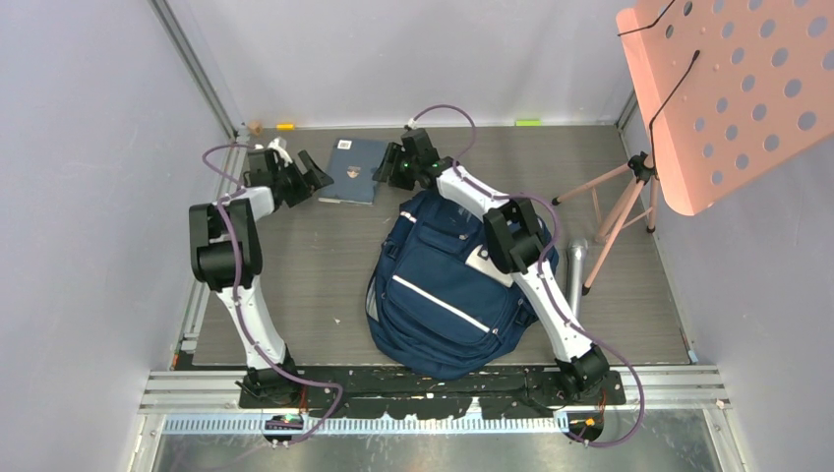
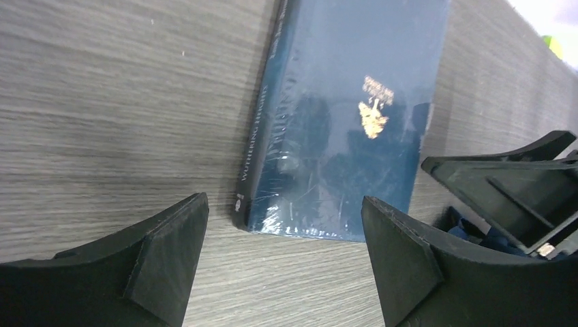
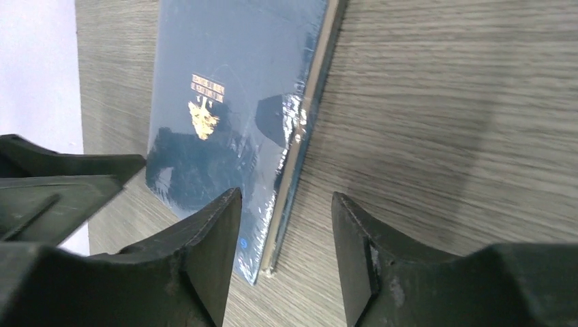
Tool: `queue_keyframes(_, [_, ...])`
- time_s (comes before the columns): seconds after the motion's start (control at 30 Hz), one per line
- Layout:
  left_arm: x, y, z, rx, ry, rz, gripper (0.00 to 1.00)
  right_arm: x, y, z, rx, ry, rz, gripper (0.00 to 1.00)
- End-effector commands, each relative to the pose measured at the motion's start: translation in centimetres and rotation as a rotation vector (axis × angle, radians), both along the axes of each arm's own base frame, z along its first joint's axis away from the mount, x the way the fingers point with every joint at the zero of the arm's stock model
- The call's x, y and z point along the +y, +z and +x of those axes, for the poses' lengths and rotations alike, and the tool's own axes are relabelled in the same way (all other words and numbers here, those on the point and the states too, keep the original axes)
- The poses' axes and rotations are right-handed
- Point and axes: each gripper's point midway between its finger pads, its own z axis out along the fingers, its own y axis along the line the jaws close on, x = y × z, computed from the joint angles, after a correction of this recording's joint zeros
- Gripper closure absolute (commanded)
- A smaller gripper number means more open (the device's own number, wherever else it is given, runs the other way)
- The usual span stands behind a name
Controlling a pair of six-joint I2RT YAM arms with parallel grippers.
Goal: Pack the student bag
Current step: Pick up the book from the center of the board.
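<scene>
Packing judged barely begun: the navy blue fabric backpack [image 1: 443,295] lay mid-table on the grey wood-grain table [image 1: 295,295]. Beyond it, the dark blue shrink-wrapped book [image 1: 356,169] lay flat and ungrasped between the left gripper [image 1: 313,182] and right gripper [image 1: 388,167], both with fingers spread and holding nothing.

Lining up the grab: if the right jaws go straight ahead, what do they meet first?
The book: its near corner lies just ahead, a little left of centre. Depth is unclear, so they might scrape the table first.
</scene>
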Motion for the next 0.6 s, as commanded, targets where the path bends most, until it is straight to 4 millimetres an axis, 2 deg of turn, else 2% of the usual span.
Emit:
queue_keyframes(0.0, [-1.0,0.0,1.0,-0.008,-0.057,-0.036,0.16,2.4,1.1,0.1,-0.018,0.025,0.062,0.46])
queue_keyframes(0.07, [-2.1,-0.3,1.0,-0.007,-0.087,-0.063,0.17,3.2,0.9,-0.6,-0.003,0.073,0.071,0.47])
queue_keyframes(0.1, [-2.6,-0.4,0.8,-0.009,-0.101,-0.070,0.24,3.4,0.5,-0.9,0.004,0.085,0.065,0.47])
queue_keyframes(0.17, [-3.5,-0.4,0.3,-0.008,-0.127,-0.083,0.44,3.9,0.5,-1.6,0.002,0.122,0.049,0.46])
queue_keyframes(0.2, [-3.8,-0.3,-0.1,-0.003,-0.131,-0.090,0.48,4.3,0.5,-2.2,0.002,0.150,0.039,0.46])
queue_keyframes(0.37, [-4.3,0.1,-3.9,0.024,-0.073,-0.131,0.49,5.4,1.1,-5.2,0.013,0.257,0.007,0.46])
queue_keyframes(0.4, [-4.5,0.0,-4.9,0.034,-0.065,-0.140,0.49,5.5,0.7,-6.3,0.032,0.288,-0.010,0.46])
queue_keyframes(0.43, [-4.9,0.1,-6.0,0.042,-0.060,-0.148,0.49,5.8,1.3,-7.1,0.027,0.314,-0.016,0.47])
queue_keyframes(0.47, [-5.2,0.4,-7.1,0.047,-0.056,-0.160,0.49,5.6,0.5,-8.2,0.061,0.333,-0.038,0.48])
queue_keyframes(0.5, [-5.7,0.8,-8.2,0.048,-0.050,-0.173,0.48,5.9,1.3,-9.2,0.050,0.359,-0.047,0.50])
queue_keyframes(0.57, [-6.6,0.3,-11.3,0.086,-0.036,-0.205,0.47,5.8,1.6,-11.3,0.063,0.389,-0.080,0.52])
